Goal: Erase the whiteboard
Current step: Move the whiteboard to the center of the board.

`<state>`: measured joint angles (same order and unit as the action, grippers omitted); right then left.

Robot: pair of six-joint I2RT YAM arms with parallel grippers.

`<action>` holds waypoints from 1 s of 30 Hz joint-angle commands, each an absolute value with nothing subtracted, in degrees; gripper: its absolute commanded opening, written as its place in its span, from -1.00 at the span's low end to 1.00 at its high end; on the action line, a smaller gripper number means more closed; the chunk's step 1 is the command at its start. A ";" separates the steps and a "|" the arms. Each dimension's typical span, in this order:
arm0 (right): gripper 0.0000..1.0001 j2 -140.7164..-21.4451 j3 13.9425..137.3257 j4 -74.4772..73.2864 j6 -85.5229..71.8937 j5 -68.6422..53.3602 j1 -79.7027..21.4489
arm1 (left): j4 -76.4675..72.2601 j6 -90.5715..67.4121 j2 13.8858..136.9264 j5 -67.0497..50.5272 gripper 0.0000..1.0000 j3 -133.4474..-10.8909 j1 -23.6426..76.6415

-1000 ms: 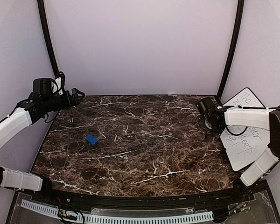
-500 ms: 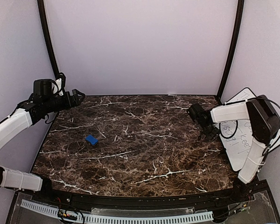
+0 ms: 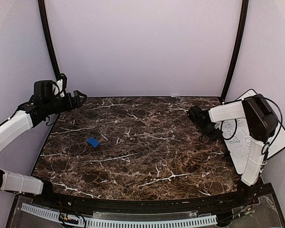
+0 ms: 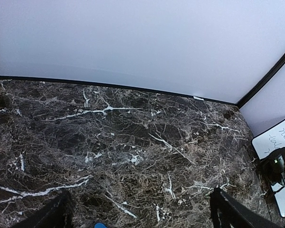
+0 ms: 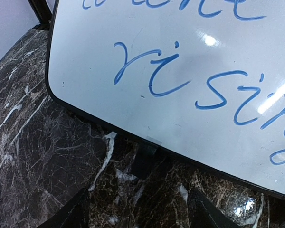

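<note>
The whiteboard (image 3: 244,153) lies at the table's right edge with handwriting on it, partly hidden by my right arm. In the right wrist view the whiteboard (image 5: 180,61) fills the top, with blue words and a thin black edge. My right gripper (image 3: 212,134) is open and empty just left of that edge; in its own view the right gripper (image 5: 137,219) is short of the board. The blue eraser block (image 3: 92,141) lies at centre left. My left gripper (image 3: 79,97) is open and empty, high above the back left corner.
The dark marble table (image 3: 147,147) is walled by white panels with black corner posts (image 3: 233,52). A small dark piece (image 5: 147,153) sits under the whiteboard's near edge. From the left wrist, the board (image 4: 281,135) and right gripper (image 4: 278,166) show far right.
My right arm has folded, its elbow swinging up over the whiteboard, and its gripper has lowered just left of the board, facing its edge. The left arm and eraser have not moved.
</note>
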<state>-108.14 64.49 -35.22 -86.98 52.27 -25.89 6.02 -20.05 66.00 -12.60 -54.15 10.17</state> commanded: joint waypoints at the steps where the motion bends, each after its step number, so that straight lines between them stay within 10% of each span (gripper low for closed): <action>1: 0.31 -110.78 67.27 -39.64 -90.13 55.12 -25.56 | 5.02 -20.06 64.53 -12.94 0.98 -53.03 10.46; 30: -0.19 -115.94 70.81 -39.41 -88.56 53.23 -20.83 | 4.53 -20.05 65.23 -13.19 0.98 -52.73 10.46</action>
<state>-114.52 68.93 -37.87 -88.90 52.93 -21.56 5.82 -20.08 65.98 -12.67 -53.41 10.17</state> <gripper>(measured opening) 0.412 0.990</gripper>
